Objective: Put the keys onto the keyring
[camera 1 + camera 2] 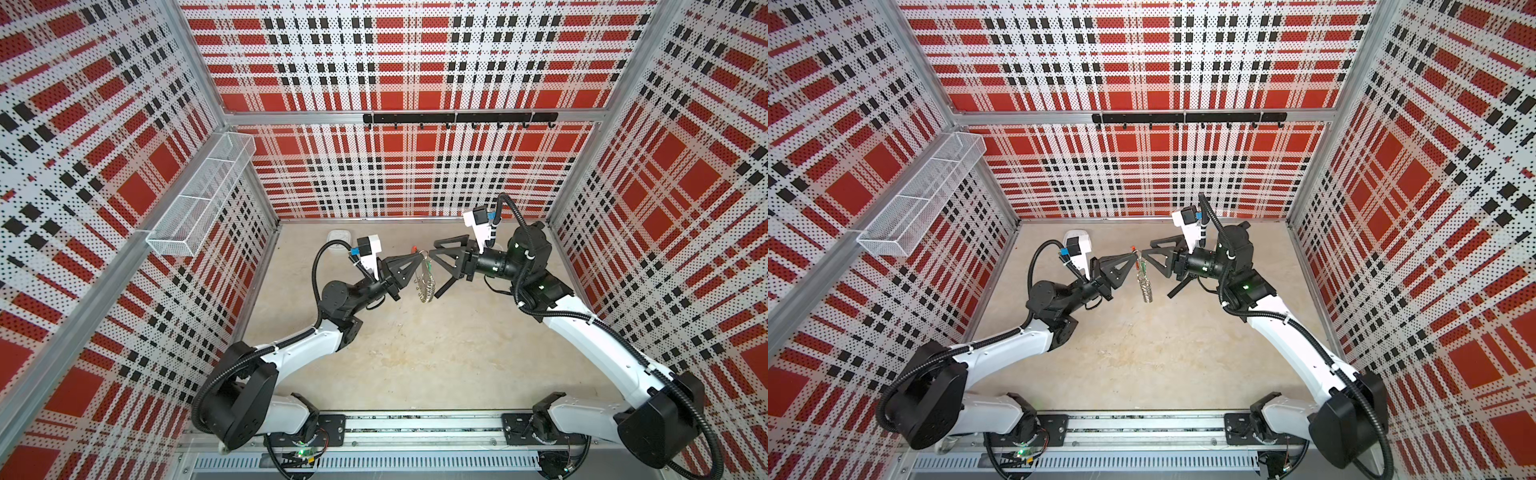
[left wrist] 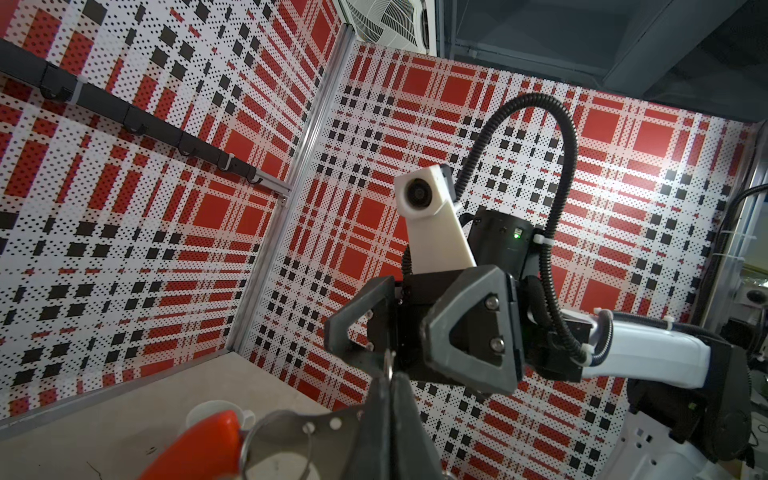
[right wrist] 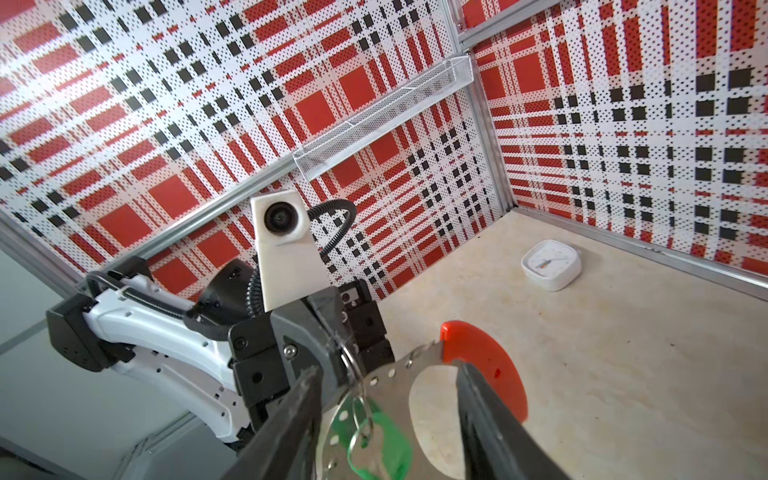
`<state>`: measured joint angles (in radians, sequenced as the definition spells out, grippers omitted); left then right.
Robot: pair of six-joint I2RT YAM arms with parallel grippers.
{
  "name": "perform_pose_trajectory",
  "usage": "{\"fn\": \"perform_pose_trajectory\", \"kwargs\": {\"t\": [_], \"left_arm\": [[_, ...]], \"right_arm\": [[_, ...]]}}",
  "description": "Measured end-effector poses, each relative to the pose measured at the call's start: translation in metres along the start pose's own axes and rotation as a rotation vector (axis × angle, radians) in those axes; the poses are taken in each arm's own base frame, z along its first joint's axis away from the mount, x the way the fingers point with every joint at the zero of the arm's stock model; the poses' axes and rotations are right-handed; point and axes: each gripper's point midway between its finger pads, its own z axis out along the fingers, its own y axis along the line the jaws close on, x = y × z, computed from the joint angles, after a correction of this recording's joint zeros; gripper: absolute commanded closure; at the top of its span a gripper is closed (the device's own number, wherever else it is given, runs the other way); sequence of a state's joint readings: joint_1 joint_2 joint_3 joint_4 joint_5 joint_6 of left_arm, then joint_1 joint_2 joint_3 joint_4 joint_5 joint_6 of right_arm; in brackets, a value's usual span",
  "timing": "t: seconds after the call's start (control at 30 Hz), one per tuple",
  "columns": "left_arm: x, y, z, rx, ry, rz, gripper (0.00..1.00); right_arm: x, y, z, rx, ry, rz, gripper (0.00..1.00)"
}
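The keyring [image 1: 425,279] hangs edge-on above the table between both arms; in the right wrist view it is a flat grey ring [image 3: 399,370] with rim holes and a red curved section [image 3: 486,357]. My left gripper [image 1: 419,256] [image 2: 388,376] is shut on its top, pinching the rim and a thin wire loop [image 3: 353,361]. The green tag [image 3: 388,436] of the keys dangles from wire loops against the ring; the dark key itself I cannot make out. My right gripper [image 1: 435,274] [image 3: 388,368] stands open, its fingertips just short of the ring.
A white square clock [image 3: 550,264] lies near the back left corner of the table [image 1: 415,353]. A white mug rim [image 2: 212,409] shows behind the red section. A wire basket [image 1: 199,195] hangs on the left wall, a black hook rail [image 1: 457,118] on the back wall.
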<state>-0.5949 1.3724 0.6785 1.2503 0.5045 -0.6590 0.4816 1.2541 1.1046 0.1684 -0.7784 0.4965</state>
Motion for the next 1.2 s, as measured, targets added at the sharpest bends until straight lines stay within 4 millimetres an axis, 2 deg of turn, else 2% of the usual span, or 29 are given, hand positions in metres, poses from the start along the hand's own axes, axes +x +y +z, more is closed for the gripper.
{"fn": "perform_pose_trajectory", "kwargs": {"t": [0.23, 0.57, 0.97, 1.1, 1.2], "left_arm": [[-0.012, -0.007, 0.000, 0.044, -0.070, -0.048, 1.00], [-0.018, -0.009, -0.001, 0.064, -0.107, -0.069, 1.00], [-0.016, -0.004, 0.000, 0.050, -0.114, -0.084, 1.00], [-0.016, -0.004, 0.000, 0.050, -0.114, -0.083, 1.00], [-0.015, -0.002, -0.001, 0.045, -0.109, -0.072, 0.89]], "right_arm": [[-0.003, 0.012, 0.006, -0.055, -0.014, -0.006, 0.61], [0.001, 0.018, 0.015, -0.091, -0.009, 0.004, 0.73], [0.001, 0.021, 0.018, -0.105, -0.011, 0.001, 1.00], [0.001, 0.021, 0.018, -0.104, -0.012, -0.003, 1.00], [0.003, 0.019, 0.018, -0.092, -0.007, -0.013, 1.00]]}}
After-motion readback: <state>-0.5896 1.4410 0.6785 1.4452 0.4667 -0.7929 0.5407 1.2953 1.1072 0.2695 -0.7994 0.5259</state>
